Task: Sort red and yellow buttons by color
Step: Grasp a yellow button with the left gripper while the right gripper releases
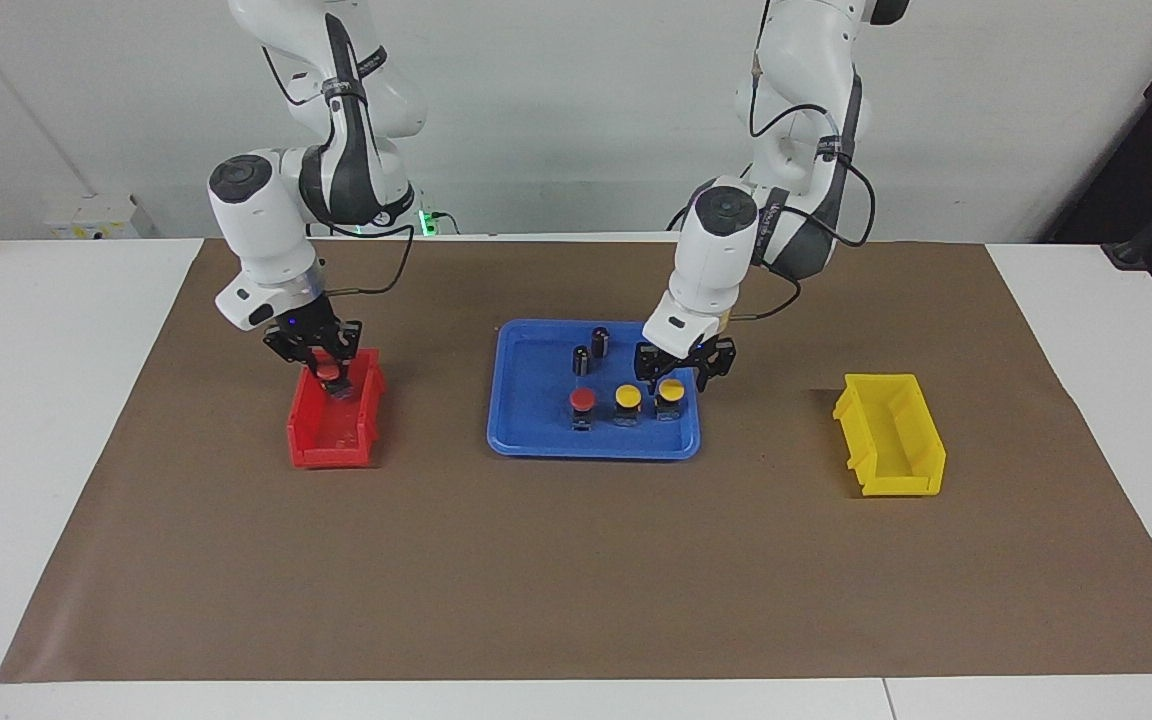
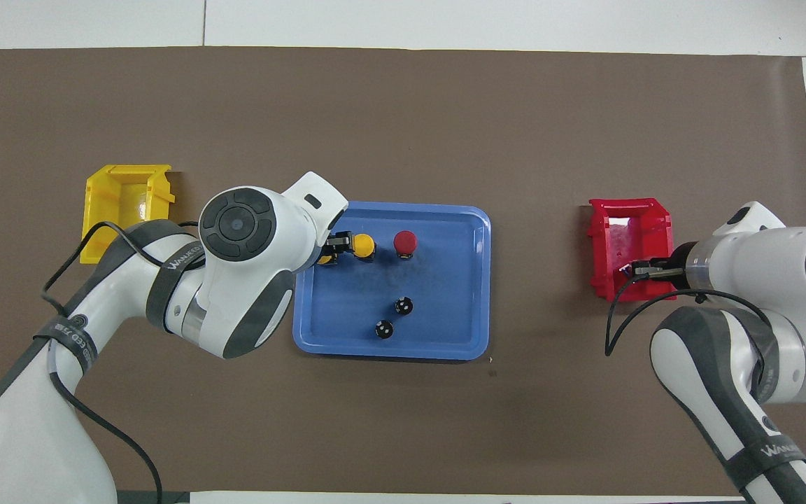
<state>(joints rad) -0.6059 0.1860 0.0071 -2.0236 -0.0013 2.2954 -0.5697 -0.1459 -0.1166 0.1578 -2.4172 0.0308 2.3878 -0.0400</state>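
A brown paper mat (image 1: 576,560) covers a white table, w/ a pale wall at the robots' end. The blue tray (image 1: 526,435) is taken as landmark, mid-mat; smooth moulded plastic w/ rounded corners and a low rim.

In the tray, at the side farther from the robots, a row of three is stood: a red button (image 1: 582,401) toward the right arm's end, a yellow button (image 1: 627,397) in the middle, and a second yellow button (image 1: 671,389) toward the left arm's end. Round glossy caps on squat black-and-silver bodies. Two dark cylinders (image 1: 590,350), capless, are stood in the tray nearer the robots.

The left gripper (image 1: 684,368) is lowered over the end yellow button, fingers spread to either side of it, not yet closed. The right gripper (image 1: 324,362) is held over the red bin (image 1: 333,425), which sits toward the right arm's end from the tray; a second red button (image 1: 328,373) is pinched betw. its fingers, low inside the bin's walls. The yellow bin (image 1: 891,435) sits toward the left arm's end from the tray; rigid ribbed plastic, open front, looks empty.

Step in hand, as judged: grasp yellow, release red. The pinch is best taken on the square body below the cap, since the domed cap would likely slip; the neighbouring yellow button should be cleared by the inner finger. The red one should be let go low so it isn't bounced out
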